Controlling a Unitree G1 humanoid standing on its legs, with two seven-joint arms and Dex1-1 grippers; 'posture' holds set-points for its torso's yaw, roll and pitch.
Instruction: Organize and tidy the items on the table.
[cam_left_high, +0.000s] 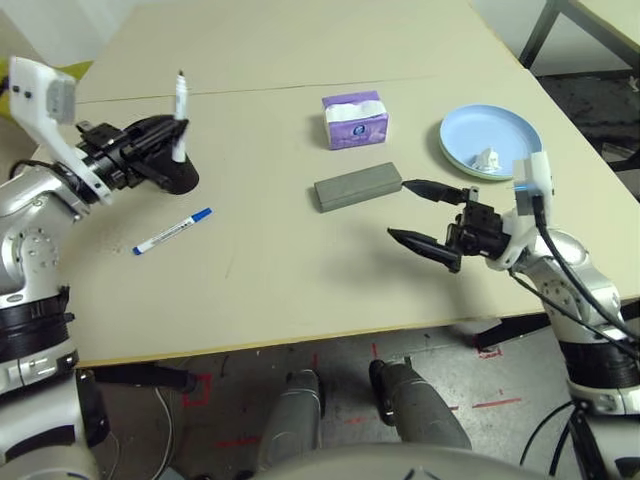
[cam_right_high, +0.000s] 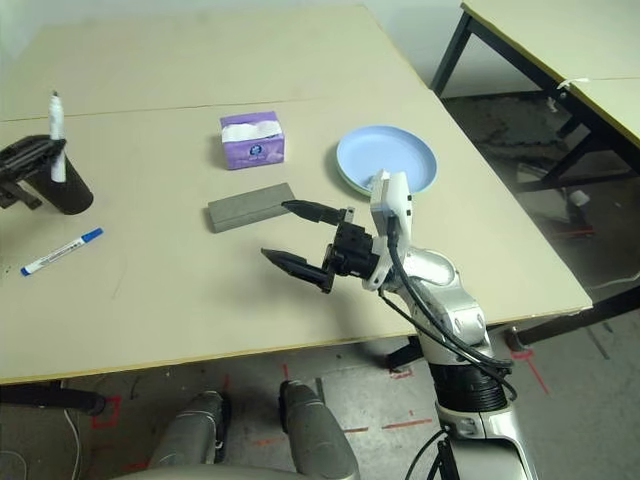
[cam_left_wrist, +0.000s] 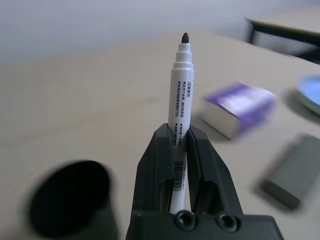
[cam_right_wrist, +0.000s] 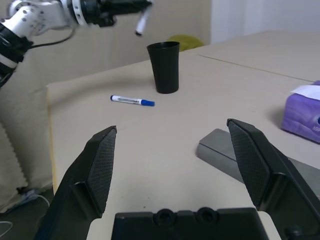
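Holding an uncapped white marker (cam_left_wrist: 181, 110) upright in our clenched left fingers (cam_left_wrist: 178, 150), upper left of the head view, we judge the tidying partway: the crumpled paper (cam_left_high: 486, 160) sits on the blue plate (cam_left_high: 490, 135), upper right, but the blue-capped marker (cam_left_high: 172, 231) lies loose, left. Our right fingers (cam_left_high: 422, 217) are spread, empty.

Held marker (cam_left_wrist: 181, 100): white, upright, black tip bared
Second marker (cam_left_high: 172, 231): white and blue, capped, lying flat
Cup (cam_right_wrist: 165, 67): black, tapered, standing
Glasses case (cam_left_high: 358, 187): grey, oblong, closed
Tissue pack (cam_left_high: 355, 120): purple (white tissue showing)
Plates (cam_left_high: 489, 138): round, blue above green, bearing crumpled paper (cam_left_high: 486, 160)
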